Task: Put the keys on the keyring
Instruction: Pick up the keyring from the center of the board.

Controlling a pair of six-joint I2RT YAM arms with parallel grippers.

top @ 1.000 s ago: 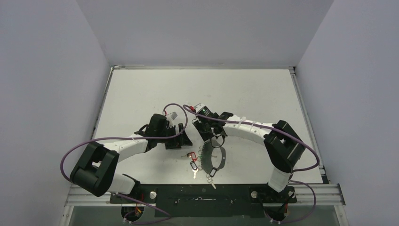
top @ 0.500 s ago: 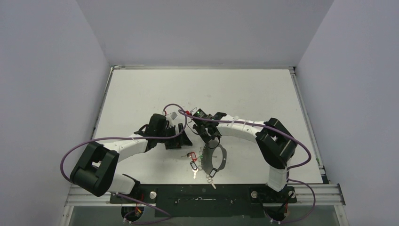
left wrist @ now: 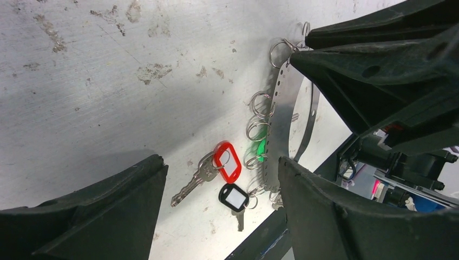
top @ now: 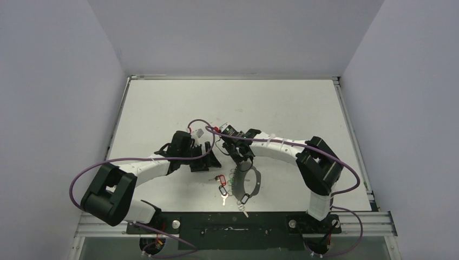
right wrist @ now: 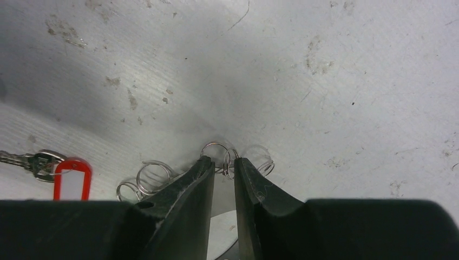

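Your left fingers (left wrist: 97,211) are spread wide with nothing between them, hovering low over the table (top: 162,108) just left of the cluster of keys. Looking between them in the left wrist view, you see the red-tagged key (left wrist: 208,172) lying flat on the table, its blade pointing away from the keyring. You can see it lies just beside the keyring's fringe of small rings; whether it touches them you cannot tell. A black-tagged key (left wrist: 234,198) lies right next to it on the near side. A green tag (left wrist: 261,149) sits tight against the keyring's band, and its key's blade shows on the other side of the band.

The keyring (left wrist: 280,114) lies flat near the middle of the table, towards the near edge, with its small rings fanning out on the left side.

Your right fingers (right wrist: 184,211) are down at the far end of the keyring, pinched nearly together on the band there, with a couple of the small rings poking out just past the fingertips.
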